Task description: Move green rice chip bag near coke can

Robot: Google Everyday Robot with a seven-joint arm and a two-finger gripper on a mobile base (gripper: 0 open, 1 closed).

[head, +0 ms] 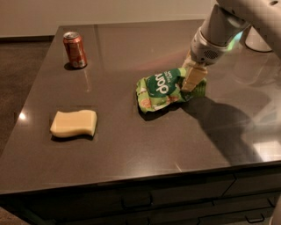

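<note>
**Polished dark counter dominates a plain room**

A glossy brown-grey counter (131, 149) takes up most of the scene. Its polished top catches soft light and a small bright glint (19, 116) near the left edge. Behind it runs a pale wall (109, 11) with a dark baseboard (26, 38), and dark floor (17, 74) shows at left. Drawers (175, 193) with slim handles (137, 203) line the front. The tool (193, 81) hangs low over the counter's right half.
</note>
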